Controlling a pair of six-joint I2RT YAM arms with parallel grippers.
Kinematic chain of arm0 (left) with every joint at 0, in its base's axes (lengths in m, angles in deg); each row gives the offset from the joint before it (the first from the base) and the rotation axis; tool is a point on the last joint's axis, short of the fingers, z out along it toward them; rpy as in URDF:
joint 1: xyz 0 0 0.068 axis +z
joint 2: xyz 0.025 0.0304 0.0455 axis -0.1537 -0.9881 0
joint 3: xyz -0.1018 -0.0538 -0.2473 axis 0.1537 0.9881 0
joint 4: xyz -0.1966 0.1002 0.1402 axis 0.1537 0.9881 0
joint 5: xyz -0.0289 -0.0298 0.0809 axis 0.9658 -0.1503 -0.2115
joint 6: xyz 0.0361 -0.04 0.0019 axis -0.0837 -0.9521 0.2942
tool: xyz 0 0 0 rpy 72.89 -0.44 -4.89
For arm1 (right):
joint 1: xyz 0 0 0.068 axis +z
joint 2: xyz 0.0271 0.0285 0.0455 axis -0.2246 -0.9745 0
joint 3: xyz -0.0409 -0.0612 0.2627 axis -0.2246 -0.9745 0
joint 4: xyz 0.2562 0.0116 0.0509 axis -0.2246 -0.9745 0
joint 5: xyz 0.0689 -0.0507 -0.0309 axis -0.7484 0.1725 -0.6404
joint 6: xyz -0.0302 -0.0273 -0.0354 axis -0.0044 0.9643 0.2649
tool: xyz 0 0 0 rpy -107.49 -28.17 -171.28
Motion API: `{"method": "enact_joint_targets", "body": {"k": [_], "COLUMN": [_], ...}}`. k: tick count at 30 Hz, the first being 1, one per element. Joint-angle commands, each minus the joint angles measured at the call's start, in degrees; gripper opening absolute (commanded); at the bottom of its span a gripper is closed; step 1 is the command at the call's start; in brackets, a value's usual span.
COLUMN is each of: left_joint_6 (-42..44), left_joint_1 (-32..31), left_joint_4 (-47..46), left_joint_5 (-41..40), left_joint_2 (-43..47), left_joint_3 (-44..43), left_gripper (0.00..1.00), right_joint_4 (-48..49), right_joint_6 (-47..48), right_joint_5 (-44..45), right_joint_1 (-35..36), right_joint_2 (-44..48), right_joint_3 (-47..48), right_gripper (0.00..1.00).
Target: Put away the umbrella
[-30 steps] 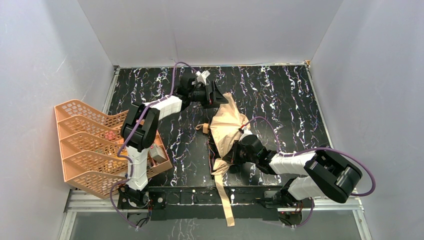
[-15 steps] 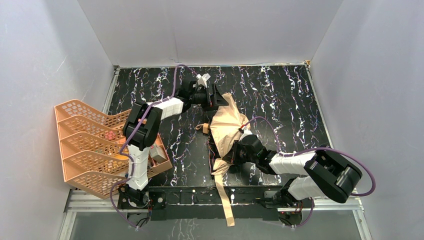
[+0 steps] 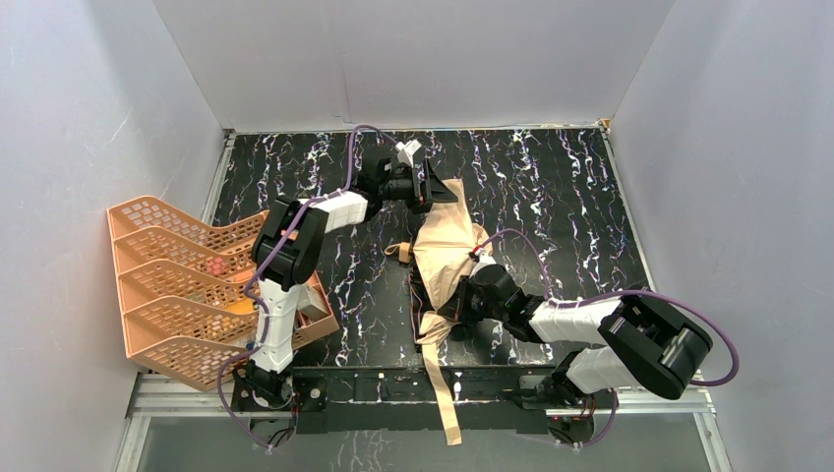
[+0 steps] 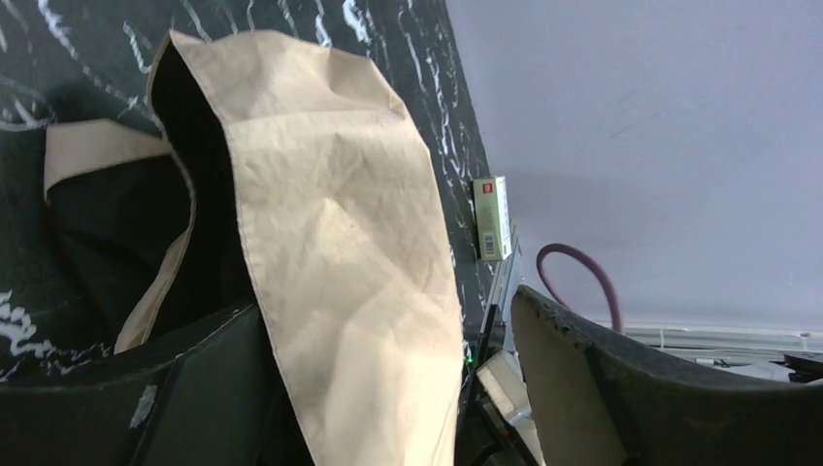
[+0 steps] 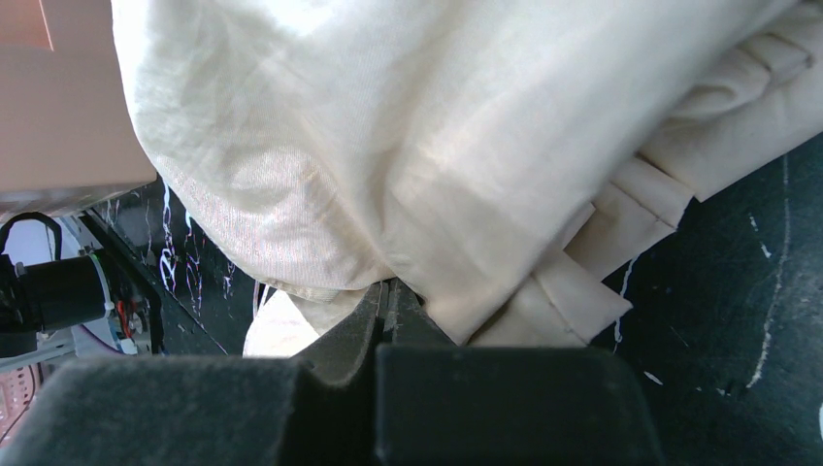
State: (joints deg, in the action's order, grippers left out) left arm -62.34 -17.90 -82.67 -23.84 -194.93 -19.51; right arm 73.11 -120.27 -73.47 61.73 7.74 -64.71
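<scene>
The umbrella [image 3: 447,251] lies half collapsed on the table [image 3: 551,197], well to the right of the orange rack [image 3: 177,285], tan side up with the black lining showing at the folds. Its small handle [image 3: 398,251] points back toward the rack. The left end effector [image 3: 436,187], right of the rack and beyond its far end, is spread. In the wrist view a tan canopy flap runs between the fingers [image 4: 621,388] and rests against one of them only, so nothing is clamped there. The right end effector [image 3: 454,313], right of the rack and level with its near trays, is pressed together on a fold of canopy (the fingertips vanish under the cloth, so we judge the pinch from the wrist view). We see four risks. The flap may slide off the left fingers before they close, leaving the canopy slack. If they close on a single layer and pull, the cloth may spread rather than gather. The right pinch holds thin fabric, not rib or shaft, so it could slip under tension. The long strap [image 3: 441,383] hangs over the table's near edge, right of the rack, and could snag on the frame during any lift toward the rack.
</scene>
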Motion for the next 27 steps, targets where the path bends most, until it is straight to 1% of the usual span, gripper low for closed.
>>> {"method": "enact_joint_targets", "body": {"k": [1, 8, 14, 21, 23, 27], "left_joint_6": [-0.99, 0.60, 1.97, 3.65, 3.62, 2.69], "left_joint_1": [-0.15, -0.15, -0.15, -0.15, -0.15, -0.15], "left_joint_4": [-2.92, 1.41, 3.05, 4.16, 4.41, 4.08], "left_joint_5": [2.44, 2.90, 3.36, 4.31, 4.11, 4.27], "left_joint_2": [0.48, -1.65, -1.56, -0.64, -0.90, -2.01], "left_joint_3": [-4.86, -10.81, -9.81, -7.72, -8.56, -11.20], "left_gripper": [0.78, 0.71, 0.64, 0.59, 0.53, 0.31], "right_joint_4": [-8.30, -7.81, -7.43, -6.63, -6.50, -6.49], "right_joint_6": [1.91, 1.84, 1.79, 1.70, 1.66, 1.69], "right_joint_5": [1.84, 1.70, 1.72, 1.36, 1.27, 1.33], "right_joint_1": [0.06, 0.06, 0.05, 0.06, 0.10, 0.03], "right_joint_2": [-1.10, -1.38, -1.45, -2.46, -2.61, -2.61], "right_joint_3": [-0.62, -0.73, -1.08, -1.03, -1.00, -1.13], "right_gripper": [0.00, 0.00, 0.00, 0.00, 0.00, 0.00]}}
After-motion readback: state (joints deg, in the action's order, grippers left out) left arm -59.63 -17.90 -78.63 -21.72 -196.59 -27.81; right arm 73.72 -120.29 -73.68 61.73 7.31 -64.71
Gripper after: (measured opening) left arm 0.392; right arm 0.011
